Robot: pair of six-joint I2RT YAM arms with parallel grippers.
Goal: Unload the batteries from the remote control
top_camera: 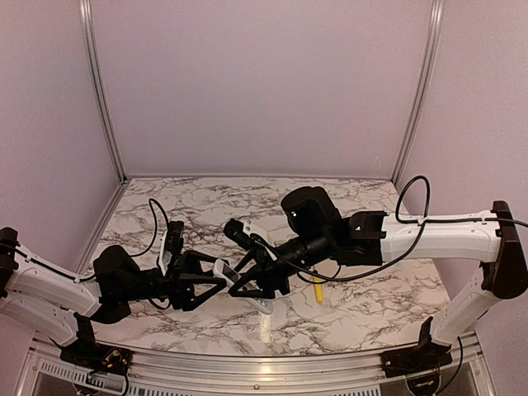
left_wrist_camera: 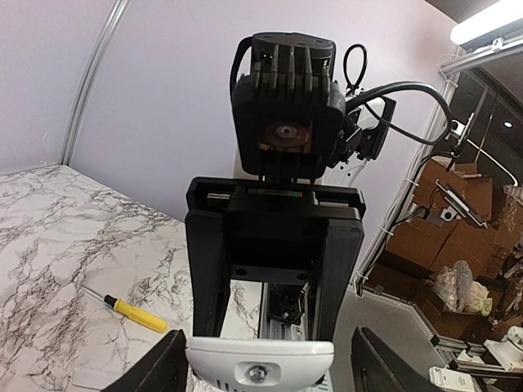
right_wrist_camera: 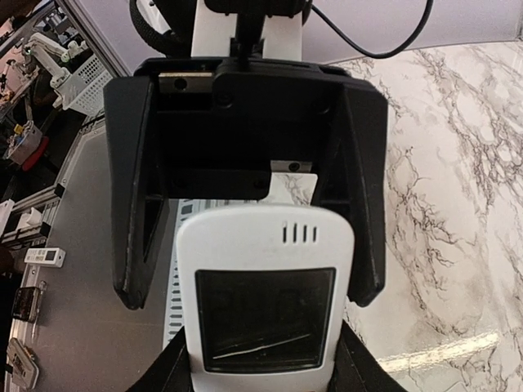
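The white remote control [right_wrist_camera: 263,302] is in the air between my two grippers, its grey display facing the right wrist camera. My right gripper [right_wrist_camera: 260,371] is shut on its sides near the display. My left gripper [left_wrist_camera: 260,369] faces it and straddles the remote's rounded end [left_wrist_camera: 260,358]. Its jaws are open, with a gap on the right side. In the top view the remote [top_camera: 223,271] shows as a small white patch between the left gripper [top_camera: 213,280] and the right gripper [top_camera: 241,282]. The batteries are not visible in any view.
A yellow-handled screwdriver [top_camera: 318,291] lies on the marble table right of the grippers; it also shows in the left wrist view [left_wrist_camera: 136,314]. A small white piece [top_camera: 264,320] lies by the table's front edge [top_camera: 247,353]. Both arms meet high above the table at the front centre.
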